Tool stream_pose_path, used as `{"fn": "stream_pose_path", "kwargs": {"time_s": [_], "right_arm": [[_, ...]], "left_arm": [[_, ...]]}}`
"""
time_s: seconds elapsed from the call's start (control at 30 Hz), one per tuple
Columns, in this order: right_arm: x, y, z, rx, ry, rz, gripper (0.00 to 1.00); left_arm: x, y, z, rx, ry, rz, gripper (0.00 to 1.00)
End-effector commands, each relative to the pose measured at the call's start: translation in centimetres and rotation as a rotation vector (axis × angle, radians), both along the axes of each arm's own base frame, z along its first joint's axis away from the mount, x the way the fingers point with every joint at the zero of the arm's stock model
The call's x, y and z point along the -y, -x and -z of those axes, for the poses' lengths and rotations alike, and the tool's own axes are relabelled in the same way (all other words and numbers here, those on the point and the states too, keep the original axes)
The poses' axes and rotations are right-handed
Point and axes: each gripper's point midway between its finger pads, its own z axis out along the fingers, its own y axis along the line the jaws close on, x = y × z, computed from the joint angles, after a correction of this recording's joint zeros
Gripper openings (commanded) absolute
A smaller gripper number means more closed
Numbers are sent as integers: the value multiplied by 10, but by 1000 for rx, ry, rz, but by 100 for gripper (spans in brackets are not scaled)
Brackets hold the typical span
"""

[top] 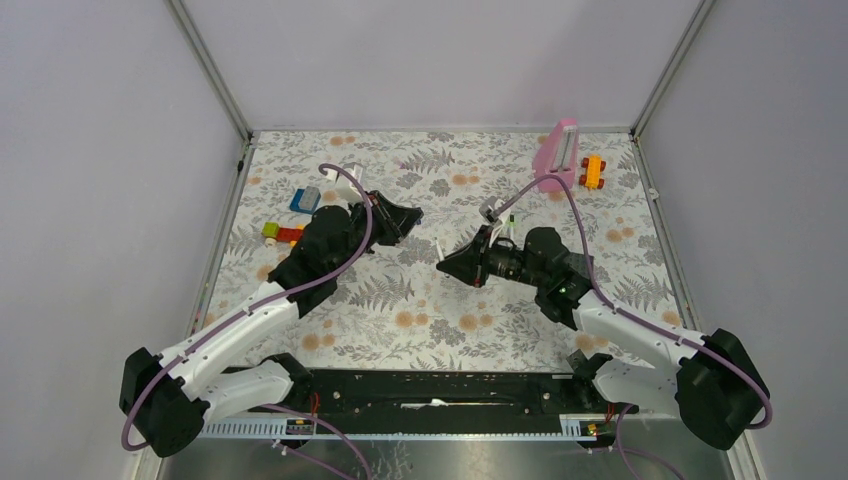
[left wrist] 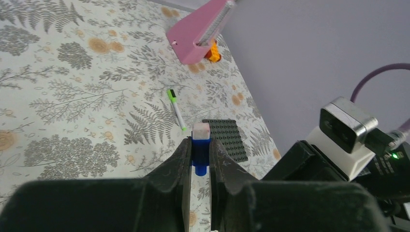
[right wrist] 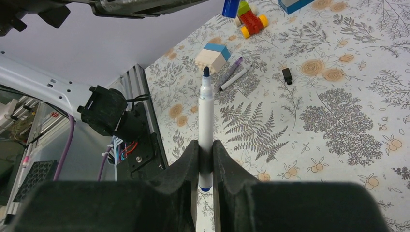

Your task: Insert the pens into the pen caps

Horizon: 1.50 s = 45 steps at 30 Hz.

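Left wrist view:
- lower part of blue cap (left wrist: 200, 151) buried between fingers (left wrist: 174, 169) of left gripper (left wrist: 200, 143); cannot tell which end is open
- pink plastic piece (left wrist: 196, 36) cut by top edge, hiding most of orange toy (left wrist: 213, 53)
- black studded plate (left wrist: 231, 140) partly behind finger

Right wrist view:
- rear end of blue pen (right wrist: 206, 113) sunk between fingers of right gripper (right wrist: 206, 144)
- blue brick (right wrist: 230, 7) cut by top edge
- black cap (right wrist: 287, 76) too small to tell opening

Top view: held pen and cap too small to make out.

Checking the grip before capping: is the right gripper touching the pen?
Touching. In the right wrist view the right gripper clamps the pen, both fingers pressed against its white barrel with no gap.
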Motion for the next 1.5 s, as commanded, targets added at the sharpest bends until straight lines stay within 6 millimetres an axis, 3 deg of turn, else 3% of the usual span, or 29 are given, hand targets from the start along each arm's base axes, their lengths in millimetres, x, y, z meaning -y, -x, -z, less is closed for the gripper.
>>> {"fn": "stream_pose_path", "kwargs": {"time_s": [0.0,0.33,1.47], "right_arm": [[-6,3,-28,94,-9,-53,0],[-12,2,-34,92,-12,-74,0],[-10,-16,-46,114,-9,19,0]], "left_arm": [[11,10,-49,107,118,85,0],[22,23,-56,106,193,176,0],[23,27,-41,88,172,192,0]]}}
